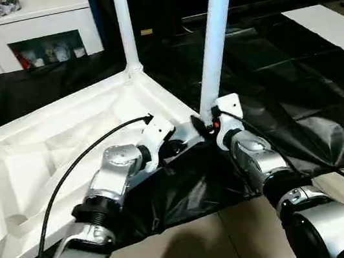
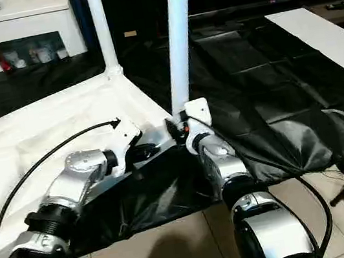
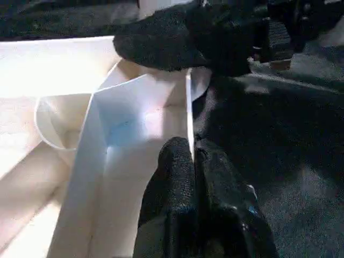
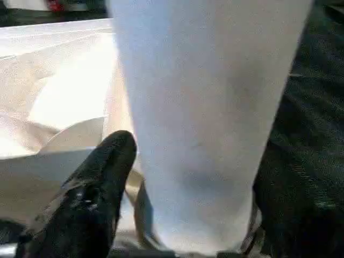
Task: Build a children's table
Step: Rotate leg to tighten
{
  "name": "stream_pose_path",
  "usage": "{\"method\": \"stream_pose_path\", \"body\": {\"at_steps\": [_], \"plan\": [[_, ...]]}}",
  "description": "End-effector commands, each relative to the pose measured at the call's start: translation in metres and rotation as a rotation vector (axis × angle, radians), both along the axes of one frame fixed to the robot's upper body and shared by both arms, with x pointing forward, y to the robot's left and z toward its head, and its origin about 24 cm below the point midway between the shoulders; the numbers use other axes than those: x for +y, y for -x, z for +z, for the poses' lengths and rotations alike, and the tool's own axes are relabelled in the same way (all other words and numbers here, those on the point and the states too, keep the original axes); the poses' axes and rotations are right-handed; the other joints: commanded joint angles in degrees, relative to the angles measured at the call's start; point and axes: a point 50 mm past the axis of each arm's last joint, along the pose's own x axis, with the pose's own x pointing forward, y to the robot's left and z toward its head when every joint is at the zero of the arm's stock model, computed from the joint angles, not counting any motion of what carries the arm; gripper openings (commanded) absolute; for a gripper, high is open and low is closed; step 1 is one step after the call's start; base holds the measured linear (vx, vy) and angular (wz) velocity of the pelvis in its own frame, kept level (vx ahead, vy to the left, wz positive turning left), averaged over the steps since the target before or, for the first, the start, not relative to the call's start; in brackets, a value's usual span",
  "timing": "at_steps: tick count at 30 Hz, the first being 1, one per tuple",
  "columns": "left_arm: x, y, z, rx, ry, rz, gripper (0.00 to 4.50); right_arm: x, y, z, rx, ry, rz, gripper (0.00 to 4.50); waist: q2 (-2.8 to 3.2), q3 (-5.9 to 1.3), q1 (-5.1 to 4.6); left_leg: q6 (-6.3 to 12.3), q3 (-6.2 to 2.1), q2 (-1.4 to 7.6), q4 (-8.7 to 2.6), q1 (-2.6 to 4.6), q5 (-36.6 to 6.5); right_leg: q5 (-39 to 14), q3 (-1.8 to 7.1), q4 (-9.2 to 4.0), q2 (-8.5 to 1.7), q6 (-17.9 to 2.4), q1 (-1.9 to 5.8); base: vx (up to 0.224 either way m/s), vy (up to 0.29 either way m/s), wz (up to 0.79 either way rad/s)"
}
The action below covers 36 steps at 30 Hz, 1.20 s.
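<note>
table top (image 1: 51,148) lay underside up on black sheet (image 2: 264,88), left part cut off | two legs (image 1: 214,44) stood upright, tops cut off | left gripper (image 3: 191,161) jaws closed on top's rim | right gripper (image 1: 209,125) at near leg's base, jaws' grip unclear

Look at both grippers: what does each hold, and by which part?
The left gripper is shut on the tabletop's rim by the near corner. The right gripper sits around the near leg's base; a firm hold cannot be told.

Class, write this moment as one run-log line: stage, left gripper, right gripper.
stage: near-corner leg standing in tabletop socket | left gripper: shut, at tabletop rim | right gripper: around leg base, grip unclear
</note>
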Motion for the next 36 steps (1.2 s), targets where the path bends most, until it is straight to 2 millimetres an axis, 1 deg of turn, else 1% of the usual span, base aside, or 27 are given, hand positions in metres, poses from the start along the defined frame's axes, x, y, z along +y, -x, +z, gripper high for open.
{"method": "stream_pose_path", "body": {"at_steps": [1,2,3,4,5,6,7,8,9,10,12,13,14,15,16,17,18,20,21,22,23,25,27,28,33,34,36], "plan": [[-0.015,0.011,-0.001,-0.011,0.038,-0.162,0.00,0.020,0.007,0.003,-0.039,0.018,0.206,3.79,-0.10,-3.67,0.27,2.13,-1.20,1.83,-3.69,0.27,-12.4,-8.7,2.85,-4.50,-4.44,-11.5,2.98,0.000,0.000,0.00],[-0.015,0.011,0.000,-0.012,0.040,-0.166,0.00,0.019,0.007,0.003,-0.041,0.019,0.211,4.02,-0.08,-3.74,0.34,2.49,-1.17,1.81,-3.60,0.27,-11.8,-7.6,2.82,-4.42,-4.42,-11.9,3.02,0.000,0.000,0.00],[-0.010,0.013,0.001,-0.003,0.057,-0.199,0.00,0.013,0.008,0.004,-0.049,0.023,0.273,4.02,-0.09,-3.81,0.35,3.06,-1.04,1.87,-3.47,0.33,-10.5,-5.1,2.82,-4.11,-4.32,-12.6,2.96,0.000,0.000,0.00],[-0.008,0.014,0.001,0.006,0.062,-0.207,0.00,0.011,0.009,0.004,-0.048,0.023,0.297,4.02,-0.09,-3.81,0.48,3.75,-0.96,1.86,-3.37,0.29,-10.0,-3.9,2.70,-3.94,-4.20,-13.4,3.11,0.000,0.000,0.00],[-0.004,0.016,0.002,0.020,0.065,-0.235,0.00,0.008,0.011,0.004,-0.048,0.042,0.345,4.02,-0.04,-3.78,0.57,4.03,-0.87,1.88,-3.29,0.27,-9.8,-3.5,2.69,-3.87,-4.16,-13.6,3.07,0.000,0.000,0.00],[-0.001,0.017,0.002,0.028,0.067,-0.257,0.00,0.005,0.012,0.003,-0.048,0.056,0.379,4.02,0.02,-3.76,0.88,4.38,-0.82,1.99,-3.23,0.34,-9.6,-3.8,2.62,-3.84,-4.23,-14.0,3.04,0.000,0.000,0.00],[0.001,0.018,0.002,0.036,0.064,-0.278,0.00,0.003,0.013,0.003,-0.048,0.073,0.411,4.02,0.03,-3.69,0.99,4.35,-0.77,2.11,-3.26,0.32,-10.3,-4.5,2.63,-3.89,-4.22,-14.0,2.89,0.000,0.000,0.00],[0.001,0.018,0.002,0.036,0.064,-0.278,0.00,0.003,0.013,0.003,-0.048,0.073,0.411,4.02,0.04,-3.69,1.03,4.17,-0.80,2.13,-3.29,0.36,-10.4,-4.9,2.63,-3.89,-4.28,-14.0,2.92,0.000,0.000,0.00],[0.008,0.021,0.003,0.051,0.058,-0.330,0.00,0.000,0.019,0.002,-0.038,0.079,0.531,4.02,-0.32,-3.59,0.98,4.04,-0.81,2.15,-3.40,0.42,-11.0,-6.0,2.58,-4.05,-4.17,-13.8,2.97,0.000,0.000,0.00],[0.009,0.021,0.003,0.054,0.057,-0.338,0.00,-0.001,0.019,0.002,-0.037,0.078,0.549,4.02,-0.12,-3.60,1.11,3.94,-0.83,2.22,-3.40,0.41,-11.3,-6.7,2.64,-3.99,-4.22,-13.6,2.96,0.000,0.000,0.00],[0.015,0.023,0.004,0.071,0.052,-0.383,0.00,-0.003,0.025,0.004,-0.016,0.067,0.676,4.02,-0.27,-3.52,1.23,4.06,-0.84,2.29,-3.43,0.53,-12.0,-7.8,2.67,-4.15,-4.27,-13.6,2.87,0.000,0.000,0.00],[0.018,0.024,0.006,0.080,0.050,-0.415,0.00,-0.005,0.030,0.005,0.003,0.062,0.777,4.02,-0.49,-3.49,1.20,4.27,-0.80,2.23,-3.41,0.44,-11.9,-7.7,2.68,-4.11,-4.18,-13.7,2.93,0.000,0.000,0.00],[0.019,0.025,0.006,0.084,0.052,-0.424,0.00,-0.006,0.031,0.006,0.008,0.062,0.800,4.02,-0.44,-3.52,1.36,4.38,-0.86,2.28,-3.39,0.47,-11.8,-7.8,2.70,-4.07,-4.28,-13.6,2.95,0.000,0.000,0.00],[0.022,0.026,0.008,0.100,0.052,-0.452,0.00,-0.008,0.035,0.007,0.027,0.070,0.885,4.02,-0.43,-3.47,1.48,4.46,-0.87,2.38,-3.42,0.50,-11.7,-8.1,2.72,-4.11,-4.33,-13.7,2.83,0.000,0.000,0.00],[0.023,0.026,0.008,0.108,0.052,-0.465,0.00,-0.009,0.037,0.007,0.035,0.074,0.922,3.86,-0.37,-3.48,1.59,4.47,-0.86,2.41,-3.42,0.60,-11.7,-8.3,2.69,-4.12,-4.30,-13.8,2.77,0.000,0.000,0.00],[0.023,0.026,0.008,0.109,0.052,-0.467,0.00,-0.009,0.037,0.007,0.038,0.075,0.932,3.76,-0.45,-3.43,1.79,4.45,-0.85,2.41,-3.40,0.56,-11.8,-8.6,2.76,-4.09,-4.36,-13.7,2.73,0.000,0.000,0.00],[0.025,0.026,0.009,0.112,0.049,-0.482,0.00,-0.010,0.040,0.008,0.057,0.078,0.988,3.67,-0.46,-3.43,2.04,4.24,-0.87,2.43,-3.43,0.63,-11.9,-9.4,2.77,-4.13,-4.45,-13.7,2.66,0.000,0.000,0.00],[0.025,0.027,0.009,0.114,0.043,-0.491,0.00,-0.010,0.041,0.008,0.067,0.079,1.015,3.64,-0.46,-3.42,2.43,3.90,-0.85,2.48,-3.45,0.81,-12.0,-10.2,2.83,-4.22,-4.47,-13.6,2.52,0.000,0.000,0.00],[0.027,0.027,0.009,0.116,0.036,-0.503,0.00,-0.010,0.043,0.008,0.084,0.083,1.051,3.64,-0.36,-3.42,2.58,3.64,-0.87,2.52,-3.48,0.87,-12.2,-10.4,2.84,-4.20,-4.52,-13.7,2.47,0.000,0.000,0.00],[0.029,0.029,0.009,0.121,0.025,-0.519,0.00,-0.010,0.047,0.007,0.113,0.085,1.104,3.47,-0.40,-3.41,2.60,3.59,-0.89,2.50,-3.50,0.81,-12.2,-10.4,2.82,-4.22,-4.50,-13.6,2.52,0.000,0.000,0.00],[0.030,0.029,0.009,0.122,0.023,-0.522,0.00,-0.010,0.048,0.007,0.120,0.085,1.115,3.35,-0.46,-3.44,2.73,3.64,-0.95,2.48,-3.52,0.76,-12.1,-10.1,2.78,-4.11,-4.44,-13.4,2.62,0.000,0.000,0.00],[0.031,0.030,0.008,0.132,0.025,-0.528,0.00,-0.009,0.049,0.006,0.123,0.084,1.119,3.22,-0.47,-3.47,2.79,3.43,-0.92,2.48,-3.50,0.78,-11.9,-9.8,2.82,-4.09,-4.55,-13.5,2.51,0.000,0.000,0.00],[0.032,0.031,0.008,0.136,0.025,-0.532,0.00,-0.009,0.050,0.005,0.132,0.072,1.129,2.94,-0.36,-3.44,2.91,3.08,-0.97,2.49,-3.55,0.78,-12.2,-10.7,2.82,-4.17,-4.59,-13.4,2.53,0.000,0.000,0.00],[0.033,0.031,0.008,0.137,0.025,-0.532,0.00,-0.008,0.051,0.005,0.135,0.068,1.133,2.94,-0.43,-3.41,2.92,3.07,-0.97,2.46,-3.58,0.74,-12.2,-10.9,2.82,-4.21,-4.54,-13.2,2.57,0.000,0.000,0.00],[0.034,0.031,0.006,0.135,0.024,-0.511,0.00,-0.007,0.054,0.003,0.145,0.032,1.117,2.59,-0.43,-3.46,3.21,2.78,-0.98,2.45,-3.59,0.84,-12.3,-11.0,2.82,-4.21,-4.56,-13.0,2.51,0.000,0.000,0.00],[0.033,0.030,0.005,0.133,0.028,-0.493,0.00,-0.006,0.053,0.003,0.141,0.016,1.090,2.54,-0.24,-3.45,3.28,2.64,-1.01,2.48,-3.58,0.84,-12.5,-11.4,2.84,-4.23,-4.61,-12.8,2.46,0.000,0.000,0.00],[0.032,0.028,0.004,0.128,0.028,-0.452,0.00,-0.005,0.049,0.002,0.133,0.002,1.018,2.52,-0.34,-3.48,3.33,2.35,-1.02,2.48,-3.62,0.84,-12.6,-11.6,2.85,-4.24,-4.62,-12.6,2.49,0.000,0.000,0.00]]}}
